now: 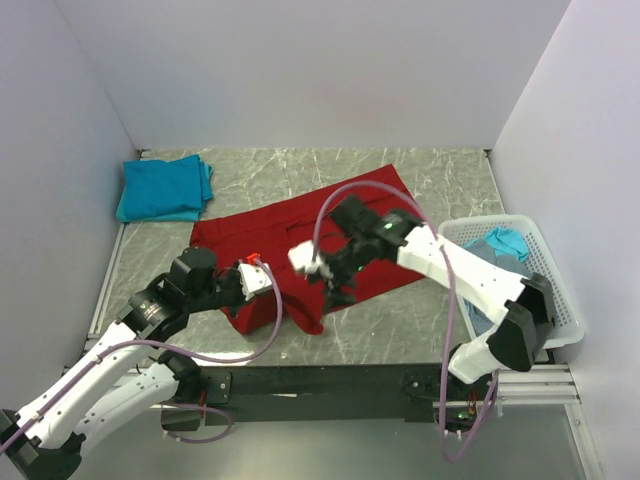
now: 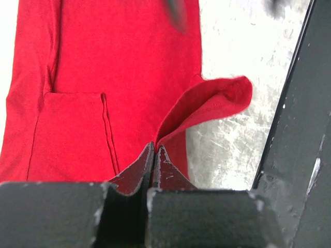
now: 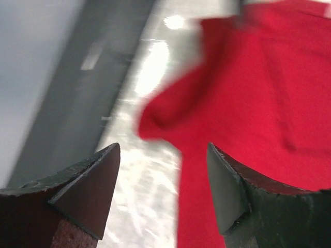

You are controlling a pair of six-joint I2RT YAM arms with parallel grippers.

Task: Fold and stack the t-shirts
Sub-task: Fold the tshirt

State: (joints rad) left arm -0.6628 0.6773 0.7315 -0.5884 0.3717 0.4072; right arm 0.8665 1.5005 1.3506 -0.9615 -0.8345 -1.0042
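A bright red t-shirt (image 1: 300, 235) lies spread across the middle of the table, with its near edge bunched up. My left gripper (image 1: 278, 292) is shut on that near edge; in the left wrist view the closed gripper (image 2: 155, 151) pinches a raised fold of the red shirt (image 2: 103, 77). My right gripper (image 1: 335, 293) hovers open and empty just above the shirt's near right edge. In the right wrist view the gripper (image 3: 163, 155) straddles the border of the red shirt (image 3: 248, 103) and bare table. Folded teal t-shirts (image 1: 165, 188) lie stacked at the far left.
A white lattice basket (image 1: 560, 300) stands at the right edge, holding a teal shirt (image 1: 508, 242) and a grey-blue shirt (image 1: 480, 255). A black rail (image 1: 330, 380) runs along the near table edge and shows in the left wrist view (image 2: 295, 129). Walls enclose three sides.
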